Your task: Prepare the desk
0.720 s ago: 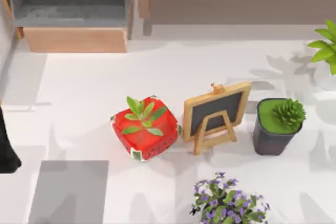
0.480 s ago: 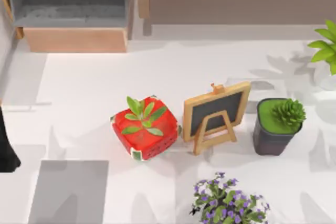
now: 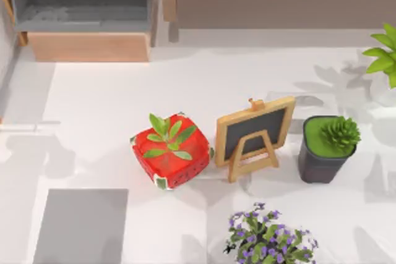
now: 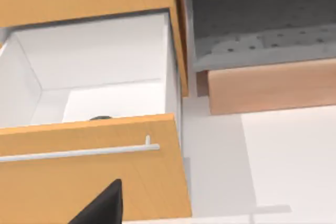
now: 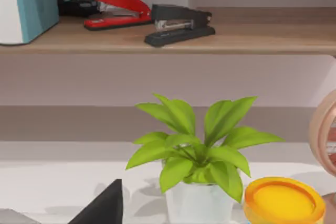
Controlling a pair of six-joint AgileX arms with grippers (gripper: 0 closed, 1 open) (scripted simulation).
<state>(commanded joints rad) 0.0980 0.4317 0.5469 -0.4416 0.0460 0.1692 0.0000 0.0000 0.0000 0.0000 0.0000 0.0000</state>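
The desk (image 3: pixel 111 103) is a broad white tabletop, and its surface also lies beside the drawer in the left wrist view (image 4: pixel 289 166). A black part of my left gripper (image 4: pixel 102 208) sits in front of an open wooden drawer (image 4: pixel 89 177) with a metal bar handle (image 4: pixel 79 152) and a white inside. A black part of my right gripper (image 5: pixel 102 205) hovers low over the desk, facing a leafy green plant (image 5: pixel 194 156) in a white pot.
On the desk stand a red strawberry-like planter (image 3: pixel 171 151), a small chalkboard easel (image 3: pixel 253 134), a dark pot with a succulent (image 3: pixel 328 146), purple flowers (image 3: pixel 269 239) and a grey mat (image 3: pixel 80 225). A shelf (image 5: pixel 210 38) carries a red stapler (image 5: pixel 118 6) and a black one (image 5: pixel 178 24). An orange-lidded jar (image 5: pixel 283 200) stands by the plant.
The black left arm at the top view's left edge has moved off to the left, leaving a faint shadow on the desk. Nothing on the desk has moved.
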